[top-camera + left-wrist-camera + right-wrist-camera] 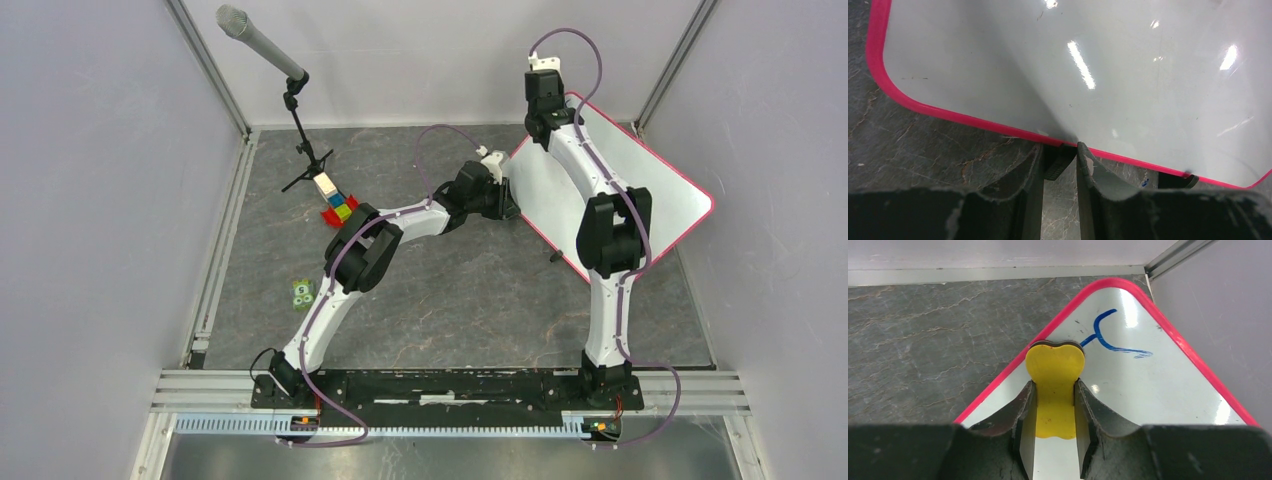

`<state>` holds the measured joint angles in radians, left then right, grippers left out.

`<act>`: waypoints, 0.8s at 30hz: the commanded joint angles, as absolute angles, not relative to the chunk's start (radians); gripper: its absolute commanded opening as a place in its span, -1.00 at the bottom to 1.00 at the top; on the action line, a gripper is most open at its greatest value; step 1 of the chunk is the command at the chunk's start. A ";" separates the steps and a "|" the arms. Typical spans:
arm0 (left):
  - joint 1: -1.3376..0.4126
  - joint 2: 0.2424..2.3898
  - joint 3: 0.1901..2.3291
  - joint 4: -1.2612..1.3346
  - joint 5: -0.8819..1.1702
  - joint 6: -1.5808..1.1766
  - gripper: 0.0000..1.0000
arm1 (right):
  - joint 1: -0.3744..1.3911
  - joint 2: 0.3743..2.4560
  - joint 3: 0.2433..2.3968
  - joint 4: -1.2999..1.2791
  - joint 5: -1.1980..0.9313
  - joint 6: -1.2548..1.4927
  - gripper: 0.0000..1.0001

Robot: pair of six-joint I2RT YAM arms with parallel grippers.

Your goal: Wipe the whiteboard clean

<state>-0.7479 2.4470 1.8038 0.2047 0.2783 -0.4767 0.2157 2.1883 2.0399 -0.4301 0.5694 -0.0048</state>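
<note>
At whiteboard (1158, 385) corner: yellow eraser (1055, 365) is held by right pincer (1054, 384).
Whiteboard edge: black foot (1058, 162) is clamped by left pincer (1059, 146).

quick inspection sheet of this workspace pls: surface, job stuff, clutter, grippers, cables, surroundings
surface: dark grey stone-patterned tabletop, no spills seen
job's things: large white whiteboard with thin pink-red frame at far right, mostly clean; blue pen mark near its far corner; flat yellow eraser on the board beside that mark
clutter: grey microphone on a black tripod, stack of coloured toy blocks, small green cube, all left of the board
grippers: left gripper shut on the whiteboard's pink edge; right gripper shut on the yellow eraser
cables: purple cables run along both arms and loop at the bases, no snag seen
surroundings: pale grey walls on three sides, metal rail along the near edge
</note>
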 commanded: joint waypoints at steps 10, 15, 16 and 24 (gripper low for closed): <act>-0.771 2.479 1.838 0.205 0.284 -0.483 -0.54 | 0.132 2.123 2.089 -0.446 0.613 -0.032 -0.31; -0.771 2.479 1.839 0.204 0.284 -0.483 -0.54 | 0.155 2.138 2.083 -0.423 0.602 -0.048 -0.31; -0.772 2.479 1.839 0.204 0.284 -0.482 -0.54 | 0.165 2.141 2.085 -0.418 0.597 -0.057 -0.31; -0.771 2.480 1.839 0.204 0.285 -0.483 -0.54 | 0.234 2.198 2.083 -0.451 0.578 -0.046 -0.33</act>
<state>-0.7486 2.4508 1.8076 0.2096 0.2710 -0.4767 0.2031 2.1693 2.0514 -0.4381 0.5854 -0.0494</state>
